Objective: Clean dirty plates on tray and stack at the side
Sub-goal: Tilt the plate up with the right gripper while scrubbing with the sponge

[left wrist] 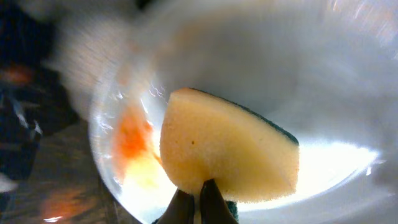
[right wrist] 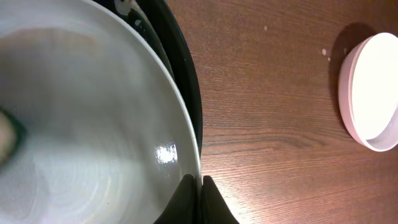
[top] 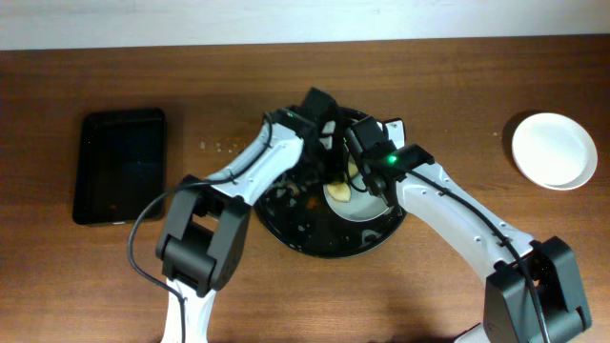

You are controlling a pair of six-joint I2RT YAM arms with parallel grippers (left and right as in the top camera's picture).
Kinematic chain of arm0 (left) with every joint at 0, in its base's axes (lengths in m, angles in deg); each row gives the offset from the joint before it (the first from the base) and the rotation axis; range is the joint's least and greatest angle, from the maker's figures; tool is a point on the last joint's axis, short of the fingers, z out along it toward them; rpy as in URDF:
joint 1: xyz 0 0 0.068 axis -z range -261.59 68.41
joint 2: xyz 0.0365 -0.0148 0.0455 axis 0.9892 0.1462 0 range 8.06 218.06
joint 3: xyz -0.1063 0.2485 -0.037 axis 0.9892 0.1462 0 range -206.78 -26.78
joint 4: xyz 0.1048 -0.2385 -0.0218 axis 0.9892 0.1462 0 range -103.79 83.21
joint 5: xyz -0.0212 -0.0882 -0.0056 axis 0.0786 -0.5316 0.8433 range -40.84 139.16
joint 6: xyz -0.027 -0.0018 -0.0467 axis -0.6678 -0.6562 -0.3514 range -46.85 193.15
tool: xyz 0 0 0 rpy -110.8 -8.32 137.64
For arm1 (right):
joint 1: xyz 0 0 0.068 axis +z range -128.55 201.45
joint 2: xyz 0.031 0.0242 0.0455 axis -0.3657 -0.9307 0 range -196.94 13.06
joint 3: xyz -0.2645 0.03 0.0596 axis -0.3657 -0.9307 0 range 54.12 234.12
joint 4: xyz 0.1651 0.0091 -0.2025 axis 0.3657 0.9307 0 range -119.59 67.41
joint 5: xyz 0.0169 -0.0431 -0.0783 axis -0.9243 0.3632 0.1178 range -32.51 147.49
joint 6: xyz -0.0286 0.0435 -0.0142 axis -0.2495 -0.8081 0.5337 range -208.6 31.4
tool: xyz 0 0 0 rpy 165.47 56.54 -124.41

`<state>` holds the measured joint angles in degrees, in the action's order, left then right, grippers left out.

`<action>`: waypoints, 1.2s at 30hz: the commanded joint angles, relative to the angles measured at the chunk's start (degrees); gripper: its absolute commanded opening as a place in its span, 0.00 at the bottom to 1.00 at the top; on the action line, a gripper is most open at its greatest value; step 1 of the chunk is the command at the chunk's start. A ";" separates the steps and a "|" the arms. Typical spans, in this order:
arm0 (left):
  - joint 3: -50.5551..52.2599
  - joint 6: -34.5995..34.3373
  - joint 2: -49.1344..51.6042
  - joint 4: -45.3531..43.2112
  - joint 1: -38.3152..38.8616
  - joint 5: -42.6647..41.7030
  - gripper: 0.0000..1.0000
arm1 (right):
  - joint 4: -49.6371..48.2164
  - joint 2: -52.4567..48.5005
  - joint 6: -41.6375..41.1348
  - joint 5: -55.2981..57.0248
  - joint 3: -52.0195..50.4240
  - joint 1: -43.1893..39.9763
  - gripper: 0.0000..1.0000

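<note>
two white arms, the left arm (top: 257,162) and the right arm (top: 448,205), crowd over the round black tray (top: 286,224) at mid-table in the overhead view, with little free room between them. a white plate (top: 367,205) sits in the tray's right half with a yellow sponge (top: 337,191) on it. a smaller rectangular tray (top: 121,165) lies well apart near the left edge of the table (top: 457,86). a second plate (top: 554,150) rests alone near the right edge, bare wood all round it. from the left wrist, the left gripper (left wrist: 198,200) has its jaws clamped on the sponge's lower edge. the block is set against the plate's inner surface just beside an orange sauce smear (left wrist: 134,140), and the surroundings are blurred. from the right wrist, the right gripper (right wrist: 200,198) has its jaws closed on the plate's rim, right beside the tray's raised black edge. open wood runs from there to the second plate, which is cut by the frame's right edge.
</note>
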<state>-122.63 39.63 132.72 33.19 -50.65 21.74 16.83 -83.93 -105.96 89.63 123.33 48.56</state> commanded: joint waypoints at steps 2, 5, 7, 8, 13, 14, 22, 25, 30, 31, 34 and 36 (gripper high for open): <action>8.07 -3.58 -1.84 -8.11 0.94 -5.64 0.00 | 0.31 1.18 0.44 2.03 0.87 0.37 0.04; 12.87 -6.19 -1.79 -13.09 0.94 -7.45 0.00 | 0.31 1.18 0.44 2.01 0.87 0.37 0.04; 15.23 -6.16 -1.79 -15.26 0.76 -5.84 0.00 | 0.33 1.18 0.44 2.01 0.87 0.37 0.04; 15.78 -6.16 -1.79 -15.47 0.63 -4.48 0.00 | 0.35 1.18 0.44 2.01 0.87 0.37 0.04; 15.72 -6.12 -2.05 -17.88 -1.40 -1.18 0.00 | 0.46 1.18 0.44 2.01 0.87 0.37 0.04; 15.52 -6.14 -2.21 -17.88 -2.60 -0.81 0.00 | 0.55 1.18 0.44 2.01 0.87 0.37 0.04; 12.52 -4.76 -5.31 -17.86 -7.85 -8.98 0.00 | 0.50 1.18 0.44 2.03 0.87 0.37 0.04; 12.48 -4.79 -6.10 -17.79 -6.45 -13.88 0.00 | 0.39 1.18 0.44 2.03 0.87 0.37 0.04; 12.50 -4.57 -6.08 -17.35 -3.17 -17.44 0.00 | 0.35 1.18 0.44 2.03 0.87 0.37 0.04; 12.50 -4.57 -6.08 -17.33 -2.40 -18.08 0.00 | 0.35 1.18 0.44 2.03 0.87 0.37 0.04; 12.61 -4.59 -6.01 -15.23 -0.50 -16.39 0.00 | 0.35 1.18 0.44 2.01 0.87 0.37 0.04; 13.00 -4.61 -5.84 -14.67 0.00 -13.55 0.00 | 0.31 1.18 0.44 2.03 0.87 0.37 0.04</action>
<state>-109.12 34.32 128.68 17.74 -51.31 6.55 16.96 -83.93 -105.94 90.70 123.35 48.56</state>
